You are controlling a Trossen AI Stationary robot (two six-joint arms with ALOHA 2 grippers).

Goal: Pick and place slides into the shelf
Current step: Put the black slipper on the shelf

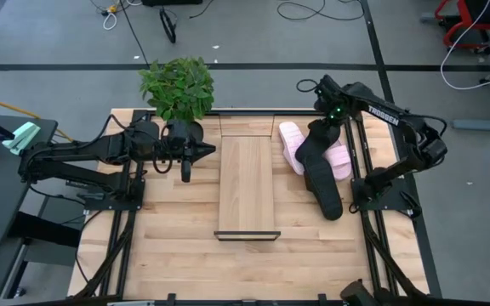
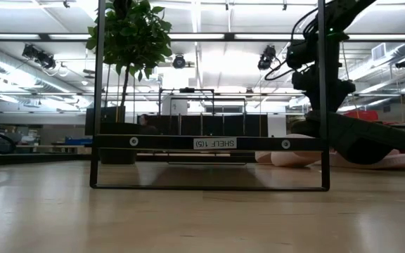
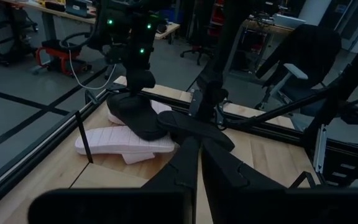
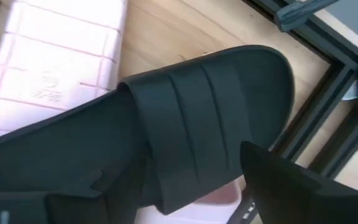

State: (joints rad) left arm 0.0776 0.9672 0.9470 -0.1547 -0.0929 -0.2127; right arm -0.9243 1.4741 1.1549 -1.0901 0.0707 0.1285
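robotics lab: ceiling strip lights, cluttered workbenches

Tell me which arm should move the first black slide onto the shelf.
Right. The right gripper is already down on the black slide that lies over the pink ones, just beside the shelf. The left gripper hangs across the shelf from the pile, holding nothing.

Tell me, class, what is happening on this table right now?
The right end effector is down on a black slide that lies atop the pink slides, right of the shelf. Another black slide lies nearby. The shelf top is bare. The left end effector waits beside the potted plant.
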